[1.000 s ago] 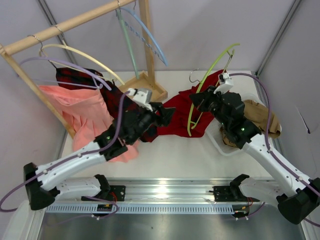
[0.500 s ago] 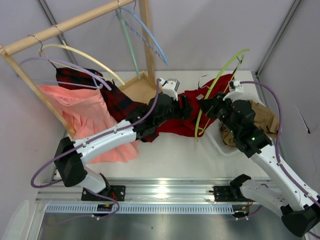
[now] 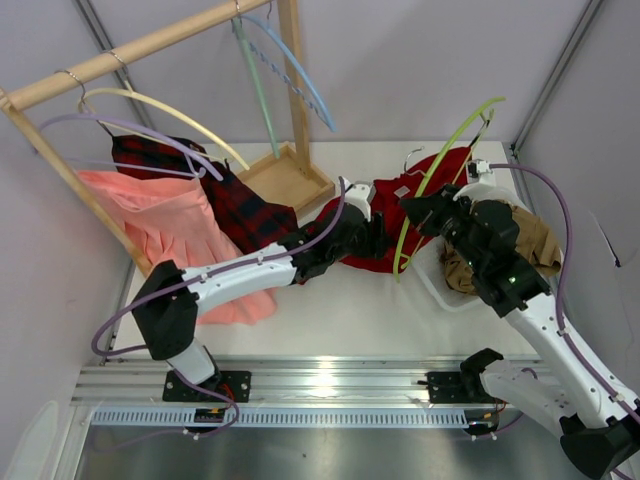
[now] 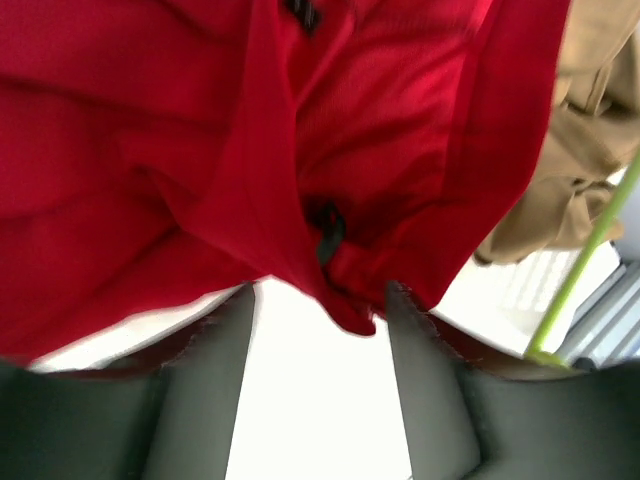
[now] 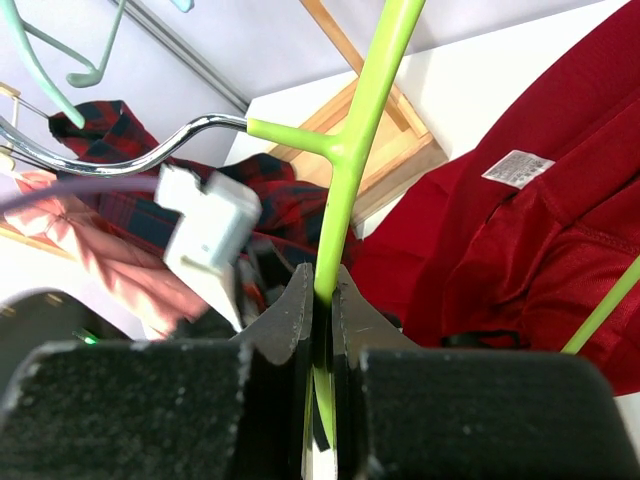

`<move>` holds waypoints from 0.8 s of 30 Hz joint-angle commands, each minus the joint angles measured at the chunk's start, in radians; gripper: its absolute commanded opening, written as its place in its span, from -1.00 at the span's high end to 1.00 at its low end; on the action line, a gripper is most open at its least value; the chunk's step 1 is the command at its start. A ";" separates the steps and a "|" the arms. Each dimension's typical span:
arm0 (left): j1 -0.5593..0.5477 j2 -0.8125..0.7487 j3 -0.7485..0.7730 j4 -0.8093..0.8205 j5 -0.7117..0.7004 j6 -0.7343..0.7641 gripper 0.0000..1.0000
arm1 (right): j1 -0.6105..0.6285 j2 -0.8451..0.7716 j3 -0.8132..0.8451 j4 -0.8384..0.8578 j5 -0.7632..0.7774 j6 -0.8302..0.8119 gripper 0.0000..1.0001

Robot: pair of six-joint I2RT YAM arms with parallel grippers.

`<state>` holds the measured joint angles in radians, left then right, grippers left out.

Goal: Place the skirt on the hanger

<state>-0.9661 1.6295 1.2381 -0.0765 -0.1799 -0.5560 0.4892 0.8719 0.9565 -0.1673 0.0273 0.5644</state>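
Plain pale lilac-grey walls (image 3: 400, 60) on 3 sides. Flat white desk (image 3: 340, 310) w/ silver aluminium rail (image 3: 330, 380) at near edge. Light wooden clothes rack (image 3: 150, 45) back left, its square wooden base (image 3: 295, 185) on desk. Soft, even light.

From above, the left gripper (image 3: 380, 226) sits over the skirt (image 3: 385, 195), its fingertips lost under its own wrist. The right arm (image 3: 500, 265) covers the skirt's right side and much of the tan cloth (image 3: 535, 240). On the left wrist camera the fingers (image 4: 205, 390) are blurred and cut off at the bottom. There the skirt runs out the top and left edges, and whether its hanging fold touches the tips cannot be told. The hanger (image 4: 585, 260) is just a sliver at the right edge. On the right wrist camera its stem leaves the top, its hook (image 5: 205, 121) leaves the left edge, and a blurred white block (image 5: 205, 230) masks part of the plaid cloth (image 5: 285, 205).
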 commanded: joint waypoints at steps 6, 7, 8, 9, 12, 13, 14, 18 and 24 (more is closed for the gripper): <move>-0.020 -0.022 -0.152 0.114 -0.012 -0.022 0.86 | -0.014 -0.047 0.018 0.127 0.017 -0.040 1.00; -0.022 -0.037 -0.163 0.125 -0.027 -0.016 1.00 | -0.014 -0.047 0.018 0.130 0.022 -0.040 1.00; -0.023 -0.046 -0.172 0.139 -0.038 -0.013 1.00 | -0.014 -0.047 0.014 0.132 0.022 -0.041 1.00; -0.026 -0.059 -0.207 0.170 -0.049 -0.007 1.00 | -0.014 -0.047 0.014 0.132 0.025 -0.040 1.00; -0.051 -0.126 -0.296 0.246 -0.134 0.024 1.00 | -0.015 -0.051 0.014 0.127 0.037 -0.044 1.00; -0.072 -0.164 -0.331 0.263 -0.166 0.048 1.00 | -0.014 -0.056 0.013 0.124 0.040 -0.044 1.00; -0.085 -0.181 -0.342 0.279 -0.234 0.062 1.00 | -0.015 -0.057 0.010 0.123 0.043 -0.044 1.00; -0.141 -0.255 -0.400 0.378 -0.381 0.160 1.00 | -0.014 -0.076 -0.005 0.129 0.039 -0.026 1.00; -0.164 -0.316 -0.388 0.515 -0.573 0.448 1.00 | -0.014 -0.103 0.011 0.157 0.028 0.011 1.00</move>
<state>-1.1316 1.3640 0.8452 0.2996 -0.5816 -0.3084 0.4858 0.8070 0.9295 -0.1612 0.0212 0.5976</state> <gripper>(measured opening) 0.015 0.055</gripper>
